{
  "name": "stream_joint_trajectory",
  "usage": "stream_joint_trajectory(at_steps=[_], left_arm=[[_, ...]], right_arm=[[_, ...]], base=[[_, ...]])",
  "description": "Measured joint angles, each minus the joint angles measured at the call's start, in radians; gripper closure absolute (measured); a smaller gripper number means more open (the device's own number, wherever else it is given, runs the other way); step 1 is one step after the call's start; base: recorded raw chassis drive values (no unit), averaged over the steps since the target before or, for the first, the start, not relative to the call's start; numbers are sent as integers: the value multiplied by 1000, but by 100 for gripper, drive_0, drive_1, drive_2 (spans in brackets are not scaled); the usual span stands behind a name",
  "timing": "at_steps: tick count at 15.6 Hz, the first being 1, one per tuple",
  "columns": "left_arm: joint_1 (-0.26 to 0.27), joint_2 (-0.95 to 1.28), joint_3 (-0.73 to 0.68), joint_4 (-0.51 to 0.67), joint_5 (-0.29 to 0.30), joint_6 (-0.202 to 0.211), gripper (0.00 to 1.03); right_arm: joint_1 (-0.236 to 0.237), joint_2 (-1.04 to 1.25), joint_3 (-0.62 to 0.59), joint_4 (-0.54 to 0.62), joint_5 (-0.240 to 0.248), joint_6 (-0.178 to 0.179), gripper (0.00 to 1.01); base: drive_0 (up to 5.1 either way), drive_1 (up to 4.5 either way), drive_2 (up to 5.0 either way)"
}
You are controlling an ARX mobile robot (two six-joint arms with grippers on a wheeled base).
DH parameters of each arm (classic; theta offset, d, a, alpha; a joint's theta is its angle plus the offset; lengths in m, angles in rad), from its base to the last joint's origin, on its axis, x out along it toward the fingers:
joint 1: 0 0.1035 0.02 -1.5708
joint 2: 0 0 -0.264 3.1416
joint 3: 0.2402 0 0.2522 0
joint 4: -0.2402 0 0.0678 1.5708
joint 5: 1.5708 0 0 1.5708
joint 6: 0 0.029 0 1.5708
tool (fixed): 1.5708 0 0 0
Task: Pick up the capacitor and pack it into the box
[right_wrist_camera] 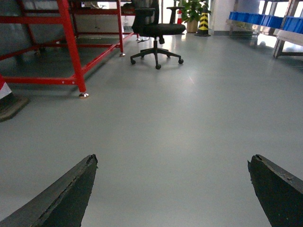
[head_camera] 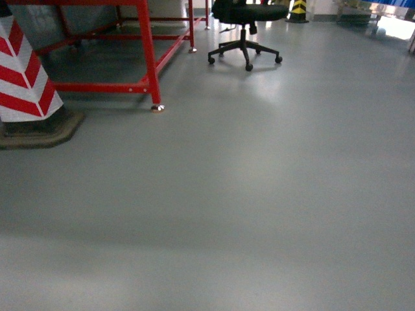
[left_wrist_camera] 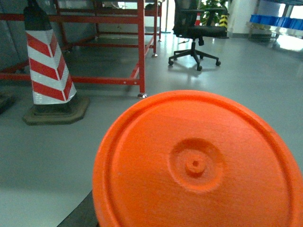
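Orange disc [left_wrist_camera: 199, 165] fills my left wrist view, right against lens; left gripper holds it. Right gripper [right_wrist_camera: 173, 189] spread wide, empty, over bare grey floor [head_camera: 259, 194]. No box, no capacitor in sight. Red frame [head_camera: 146, 45], office chair [head_camera: 246, 26] ahead: probably driving, arms tucked.

a smooth grey floor [head_camera: 246, 194] fills the room, shiny with pale light patches toward the far side. at far left stands a red metal frame [head_camera: 148, 52] on small feet. near it on the left, a red-and-white striped cone [head_camera: 23, 78] sits on a dark base. a black swivel chair [head_camera: 245, 26] stands far centre, with a yellow-black cone [head_camera: 298, 10] and blue bins [right_wrist_camera: 258, 19] far right.
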Motion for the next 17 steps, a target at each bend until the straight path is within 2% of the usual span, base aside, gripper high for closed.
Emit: stream_joint_trajectory(at_steps=[17], left_arm=[[0, 0, 0, -1, -1, 0, 59]], right_arm=[[0, 0, 0, -1, 0, 0, 3]], base=[[-498, 243, 243]])
